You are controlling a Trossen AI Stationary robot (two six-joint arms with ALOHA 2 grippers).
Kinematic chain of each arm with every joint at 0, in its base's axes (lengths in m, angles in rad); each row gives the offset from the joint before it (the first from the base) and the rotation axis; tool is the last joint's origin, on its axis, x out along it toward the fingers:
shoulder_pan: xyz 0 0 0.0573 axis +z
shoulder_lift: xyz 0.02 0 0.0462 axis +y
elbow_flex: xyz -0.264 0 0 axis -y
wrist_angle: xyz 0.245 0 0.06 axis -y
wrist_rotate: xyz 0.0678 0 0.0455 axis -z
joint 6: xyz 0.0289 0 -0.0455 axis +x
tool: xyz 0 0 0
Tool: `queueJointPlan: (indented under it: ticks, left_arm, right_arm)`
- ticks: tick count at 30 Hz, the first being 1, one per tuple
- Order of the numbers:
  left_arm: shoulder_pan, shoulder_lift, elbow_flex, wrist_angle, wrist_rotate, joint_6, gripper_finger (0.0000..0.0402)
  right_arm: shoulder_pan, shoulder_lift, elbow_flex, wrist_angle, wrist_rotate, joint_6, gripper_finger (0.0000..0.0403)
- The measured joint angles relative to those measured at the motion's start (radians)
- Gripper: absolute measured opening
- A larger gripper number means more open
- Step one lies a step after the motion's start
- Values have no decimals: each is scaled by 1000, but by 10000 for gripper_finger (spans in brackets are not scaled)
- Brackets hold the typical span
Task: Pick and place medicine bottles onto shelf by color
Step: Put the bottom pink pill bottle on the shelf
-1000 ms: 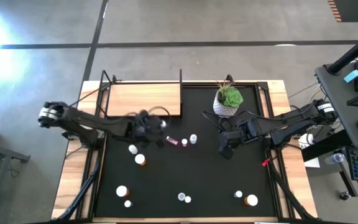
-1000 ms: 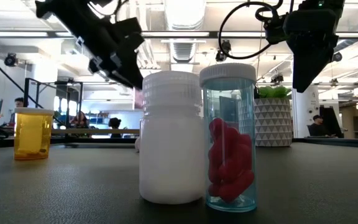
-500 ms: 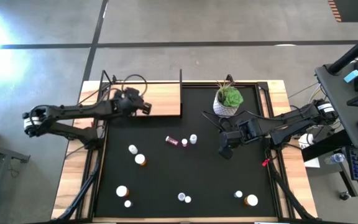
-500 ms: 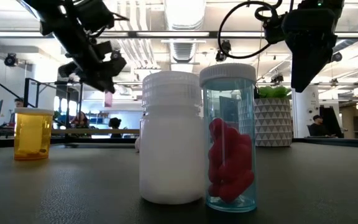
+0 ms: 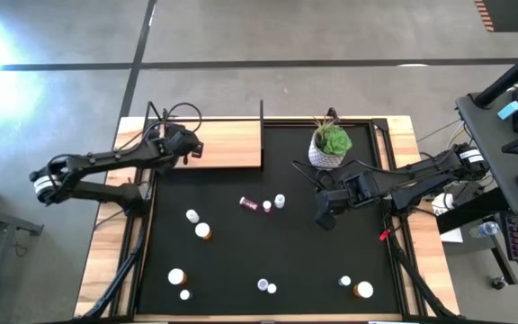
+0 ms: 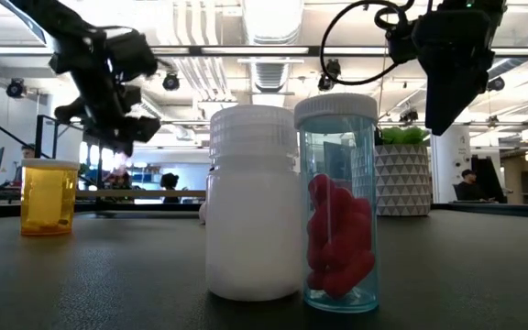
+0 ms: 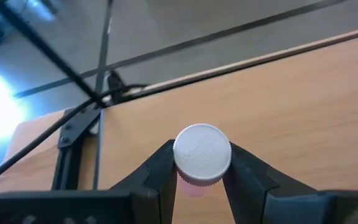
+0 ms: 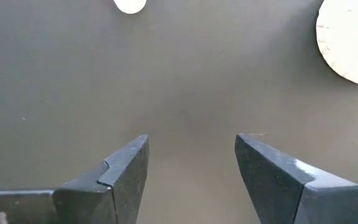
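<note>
Over the wooden shelf [image 5: 209, 144] the left gripper [image 7: 201, 180] pinches a pink bottle [image 7: 202, 155] — ready to place it; right gripper [image 8: 191, 162] hovers — fingers spread, empty.

Left arm is stretched in from the left side toward the far-left part of the tabletop, elbow bent, wrist angled down. Left gripper [image 5: 185, 144] sits raised off the surface, seen high in the low view [image 6: 108, 110]. Its fingers [image 7: 160, 168] are clamped on the white-capped bottle [image 7: 202, 154], one on each side just under the cap, bottle upright between them.

Right arm reaches in from the right edge, forearm roughly level, wrist pitched down. Right gripper [image 5: 325, 214] hangs above the surface, pointing down, also visible in the low view [image 6: 443, 92]. Its fingers [image 8: 126, 168] stand wide apart with nothing between them.
</note>
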Motion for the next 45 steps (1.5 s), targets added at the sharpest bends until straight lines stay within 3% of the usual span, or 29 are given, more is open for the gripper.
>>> queueJointPlan:
  ticks: [9,22,30,45]
  left_arm:
    - [104,8,-56,216,68,3,93]
    - [175,134,-45,338,49,-25,93]
    - [186,201,-23,345,48,-26,93]
    - [199,187,-22,369,72,-26,106]
  right_arm:
    - [0,0,0,26,0,-1,228]
    - [0,0,0,44,0,0,228]
    - [0,0,0,47,0,-1,228]
    - [0,0,0,72,0,-2,228]
